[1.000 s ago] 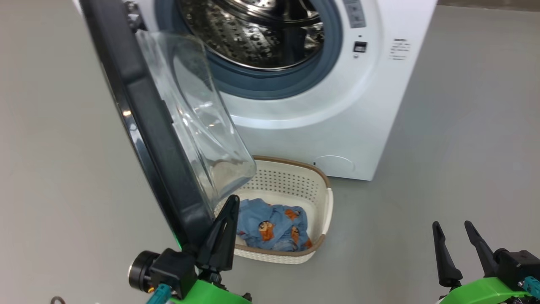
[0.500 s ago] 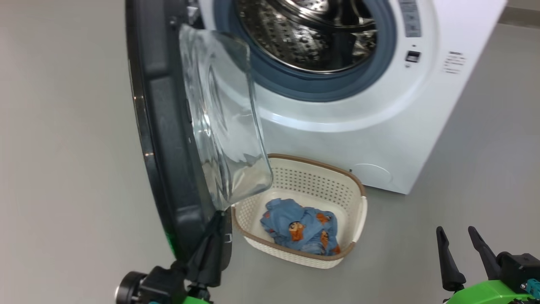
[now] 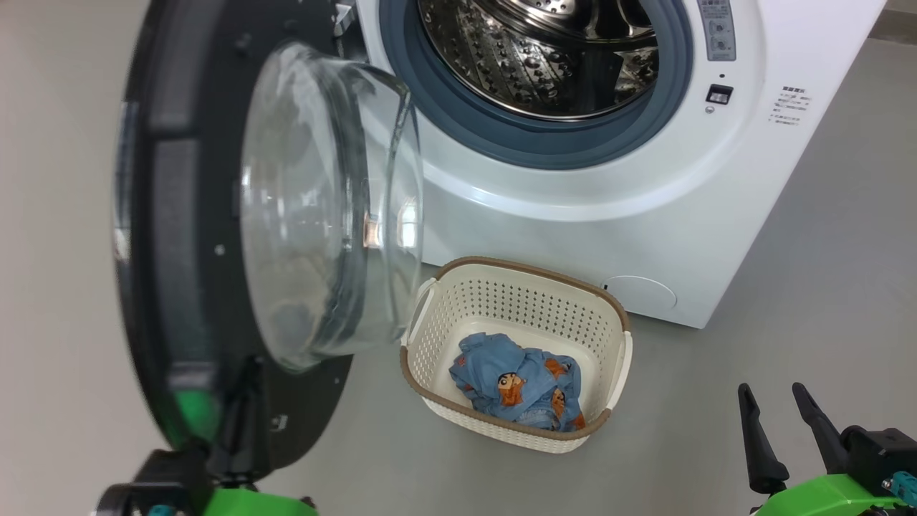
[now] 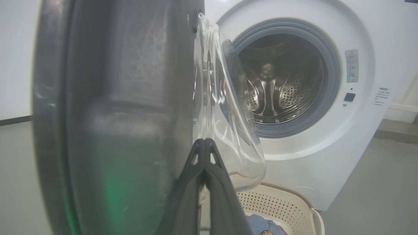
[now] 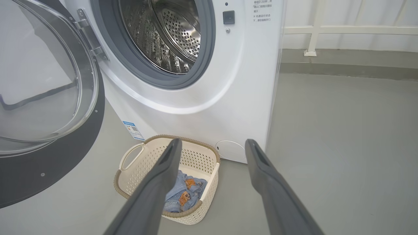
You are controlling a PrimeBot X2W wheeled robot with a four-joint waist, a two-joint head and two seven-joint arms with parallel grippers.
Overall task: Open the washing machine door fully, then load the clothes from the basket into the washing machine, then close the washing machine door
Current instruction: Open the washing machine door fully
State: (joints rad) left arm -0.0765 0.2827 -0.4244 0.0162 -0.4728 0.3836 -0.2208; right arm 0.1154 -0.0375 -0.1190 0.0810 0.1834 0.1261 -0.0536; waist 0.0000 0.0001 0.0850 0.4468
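We are finding the left pincer [image 4: 204, 142] with its fingers pressed together, tips lying right at the inner face of the washing machine door [image 3: 172, 215], where the black rim is meeting the glass bowl [image 3: 322, 215]; actual contact we are unable to confirm. The door is standing swung out from the washing machine [image 3: 573, 236], whose drum [image 3: 544, 64] is lying exposed. The right pincer [image 3: 771, 390] is hovering above the floor [image 3: 788, 251] with fingers apart, gripping nothing. The basket [image 3: 517, 266] is sitting ahead of it and to its left, well apart, and to the right of the left pincer, with the clothes [image 3: 516, 380] lying bunched inside
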